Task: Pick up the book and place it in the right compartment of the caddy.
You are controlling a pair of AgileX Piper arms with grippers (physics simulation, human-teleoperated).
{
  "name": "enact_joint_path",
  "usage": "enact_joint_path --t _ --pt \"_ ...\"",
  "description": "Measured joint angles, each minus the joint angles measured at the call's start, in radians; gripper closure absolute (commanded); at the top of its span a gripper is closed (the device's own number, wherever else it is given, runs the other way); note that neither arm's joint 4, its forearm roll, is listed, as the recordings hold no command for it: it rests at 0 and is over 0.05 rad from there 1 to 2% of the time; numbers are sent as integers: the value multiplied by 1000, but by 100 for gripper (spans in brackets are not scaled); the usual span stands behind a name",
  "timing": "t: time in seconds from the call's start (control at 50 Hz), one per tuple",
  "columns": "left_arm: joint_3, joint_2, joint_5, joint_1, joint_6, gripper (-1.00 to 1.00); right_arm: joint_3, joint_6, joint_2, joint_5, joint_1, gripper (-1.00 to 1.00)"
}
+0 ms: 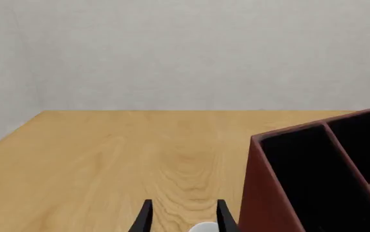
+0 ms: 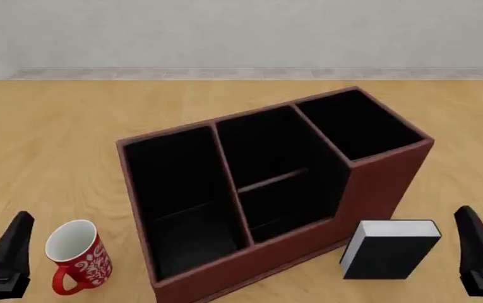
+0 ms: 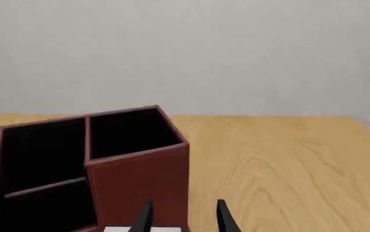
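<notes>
Front view shows us both grippers low at the near edge, left gripper (image 2: 5,265) beside the red mug (image 2: 77,255), right gripper (image 2: 481,262) near the book (image 2: 389,249); each is spread apart and empty. We see the book standing against the caddy (image 2: 376,189), below its right compartment (image 2: 355,126).

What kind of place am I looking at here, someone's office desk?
Not a real room, it seems: a computer-rendered tabletop test scene. A bare wooden table meets a plain blank wall, and only a few props stand on it: a reddish-brown caddy, a black book and a red mug.
</notes>
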Motion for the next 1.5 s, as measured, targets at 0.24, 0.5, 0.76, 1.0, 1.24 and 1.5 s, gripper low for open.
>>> enact_joint_path --t 0.24,0.5,0.76,1.0,1.24,1.5 --pt "-1 5 -3 0 0 -100 38 -29 1 -51 19 -100" --pt "-2 9 -7 0 0 -100 6 -86 26 -22 74 -100" --pt "-2 10 -7 0 0 -100 -107 -264 136 61 142 -100" --pt "-2 11 -7 0 0 -100 -229 -425 333 92 197 -100" --pt "-2 11 -10 5 0 -100 -367 -547 465 185 212 -100" --pt "-1 7 -8 8 0 -100 -435 -671 542 290 212 -100"
